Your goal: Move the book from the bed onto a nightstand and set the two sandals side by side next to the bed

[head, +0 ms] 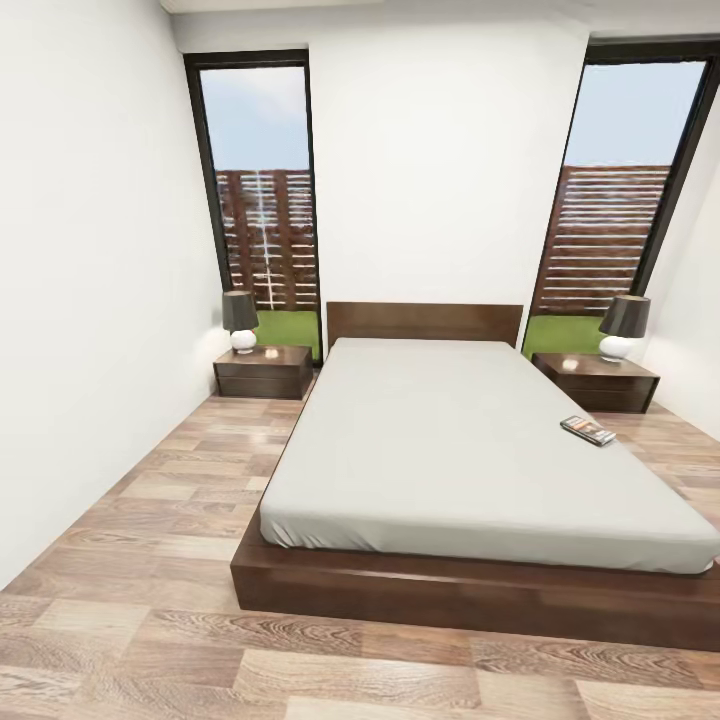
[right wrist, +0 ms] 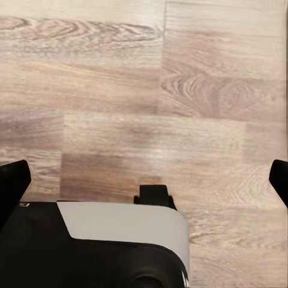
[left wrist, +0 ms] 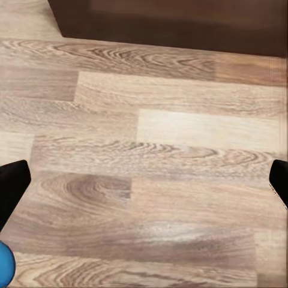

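Head view: bedroom with white walls, plank floor (head: 150, 500), two tall dark-framed windows — left window (head: 262, 190), right window (head: 620, 200) — both showing a slatted brown fence and grass.

Bed (head: 470, 470) stands centred against the far wall, headboard between the windows, dark frame, bare grey mattress. Book (head: 587, 430) lies flat on the mattress near the bed's right edge, nearer the camera than the right nightstand, well apart from the headboard. Cover detail too small to read.

Left nightstand (head: 263, 370) sits just beside the headboard's left end, below the left window; a lamp (head: 241, 320) with dark shade and white base stands on it. Right nightstand (head: 597, 381) sits on the other side of the bed, carrying a second lamp (head: 623, 327) of the same kind. Each top also shows a small pale spot; cannot tell what.

Left wrist view: left gripper (left wrist: 144, 186) hangs over plank floor, black fingertips at the two picture edges — jaws spread wide, nothing between them. Dark wood of the bed frame runs along the far side. A bright blue rounded patch (left wrist: 5, 264) shows at the picture's corner; cannot tell what it is.

Right wrist view: right gripper (right wrist: 144, 183) also over bare planks, jaws spread wide, holding nothing. A white-and-black part of the robot (right wrist: 120, 240) sits below it.
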Motion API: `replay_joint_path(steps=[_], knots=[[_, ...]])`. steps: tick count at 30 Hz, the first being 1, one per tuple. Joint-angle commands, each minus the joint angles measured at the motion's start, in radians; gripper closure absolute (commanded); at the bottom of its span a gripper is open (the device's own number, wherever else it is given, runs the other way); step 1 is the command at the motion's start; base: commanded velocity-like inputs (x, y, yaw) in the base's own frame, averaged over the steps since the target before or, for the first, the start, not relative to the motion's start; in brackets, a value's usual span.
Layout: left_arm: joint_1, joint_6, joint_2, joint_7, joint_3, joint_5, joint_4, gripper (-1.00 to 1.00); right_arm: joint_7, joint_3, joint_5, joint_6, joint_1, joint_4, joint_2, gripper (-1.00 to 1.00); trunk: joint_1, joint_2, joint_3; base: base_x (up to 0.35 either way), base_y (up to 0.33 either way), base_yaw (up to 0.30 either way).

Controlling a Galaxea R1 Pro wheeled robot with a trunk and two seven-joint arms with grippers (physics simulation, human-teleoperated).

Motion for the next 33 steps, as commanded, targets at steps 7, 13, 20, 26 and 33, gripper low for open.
replay_joint_path(steps=[7, 13, 20, 26, 33], knots=[[0.0, -0.072, -0.003, 0.0, 0.001, 0.003, -0.009, -1.0, 0.002, -0.002, -0.002, -0.03, 0.001, -0.021, 0.002, -1.0, 0.0, 0.0, -0.001, 0.0, 0.0, 0.0], [0.0, -0.096, -0.004, 0.0, -0.001, 0.014, 0.019, -1.0, 0.003, -0.003, -0.003, -0.04, 0.001, -0.017, 0.003, -1.0, 0.0, 0.0, -0.001, 0.0, 0.0, 0.0], [0.0, -0.099, -0.005, 0.0, -0.001, 0.034, 0.047, -1.0, 0.003, -0.003, -0.002, -0.04, 0.001, -0.017, 0.003, -1.0, 0.0, 0.0, -0.001, 0.0, 0.0, 0.0], [0.0, -0.1, -0.004, 0.0, -0.001, 0.038, 0.05, -1.0, 0.003, -0.003, -0.003, -0.04, 0.001, -0.017, 0.003, -1.0, 0.0, 0.0, -0.001, 0.0, 0.0, 0.072], [0.0, -0.101, -0.005, 0.0, -0.002, 0.038, 0.052, -1.0, 0.003, -0.003, -0.003, -0.041, 0.001, -0.017, 0.003, -1.0, 0.0, 0.0, -0.001, 0.0, 0.0, 0.263]])
